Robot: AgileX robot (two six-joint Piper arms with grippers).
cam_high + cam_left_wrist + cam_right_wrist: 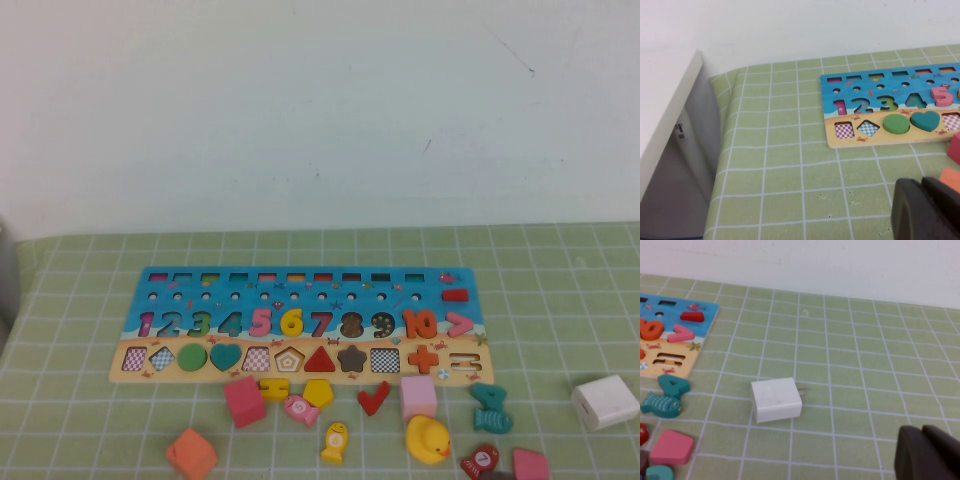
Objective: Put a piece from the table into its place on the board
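Under both grippers, table (80, 400): light green cover with a white grid. Neither arm shows in the high view.
Board (170, 278): lies flat, well ahead of the left gripper and off toward the right gripper's side. From the right gripper only its end with the orange 10 shows, ahead and toward the left arm.
Left gripper (922, 210): high over bare cover, well short of the board's near corner, fingers pressed together on nothing.
Right gripper (923, 455): over bare cover, its dark fingers meeting with no gap visible and nothing between them.
White plug block (776, 399): on the cover just ahead of the right gripper, apart from it.
Loose pieces: scattered between the board's near edge and the two grippers, among them a yellow duck (428, 438) and a yellow fish (335, 442). None is touched.
Piece (291, 322): the yellow 6 sits in the number row between the pink 5 and the red 7, apparently flush, well ahead of both grippers.
Step in hand: judged as finished, with the placing done and both arms back.
Next move: probably none. At most, check that the 6 lies level and press it down with closed fingers if an edge rides up.
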